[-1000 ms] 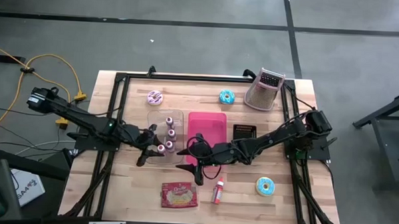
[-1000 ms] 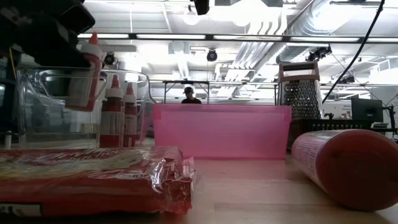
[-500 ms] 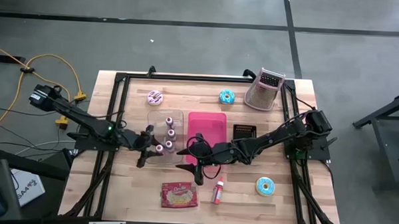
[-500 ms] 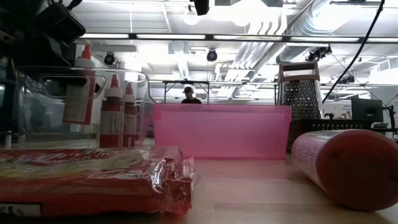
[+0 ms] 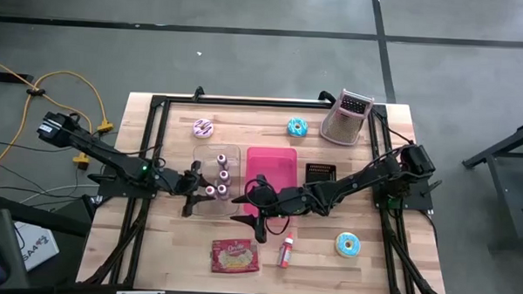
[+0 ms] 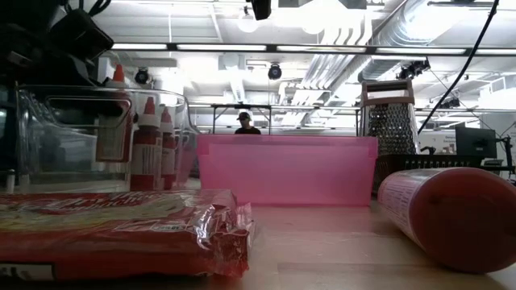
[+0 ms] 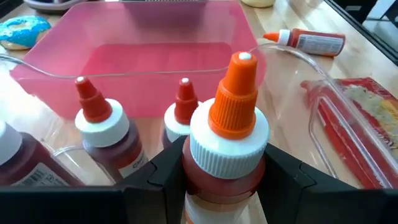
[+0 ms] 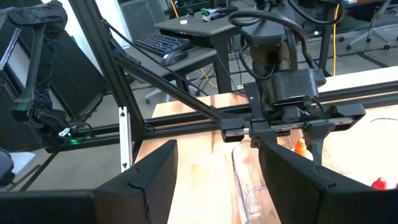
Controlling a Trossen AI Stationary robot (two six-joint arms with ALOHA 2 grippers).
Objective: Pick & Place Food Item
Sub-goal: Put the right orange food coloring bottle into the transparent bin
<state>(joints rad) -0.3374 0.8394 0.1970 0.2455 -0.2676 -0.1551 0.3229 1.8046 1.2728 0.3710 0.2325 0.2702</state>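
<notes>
Sauce bottles: five. One (image 7: 227, 146) is clamped in the left gripper (image 7: 221, 180); three (image 5: 223, 160) stand just beyond it; one (image 5: 286, 250) lies near the right gripper (image 5: 257, 218).

Doughnuts: three, one pink (image 5: 203, 127), two blue (image 5: 297, 126) (image 5: 347, 245).

Bins: two, one clear (image 6: 48, 145), one pink (image 5: 271, 169).

Graters: one (image 5: 346, 117).

Packaged food items: one (image 5: 235, 256).

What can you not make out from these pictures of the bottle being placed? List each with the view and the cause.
- Held sauce bottle: left wrist view, its lower body and label are hidden by the left claw.
- Clear bin: low view, its base is hidden behind the red snack packet.
- Bottle lying on the table: low view, cut off by the right edge.
- Person: low view, too small to describe.
</notes>
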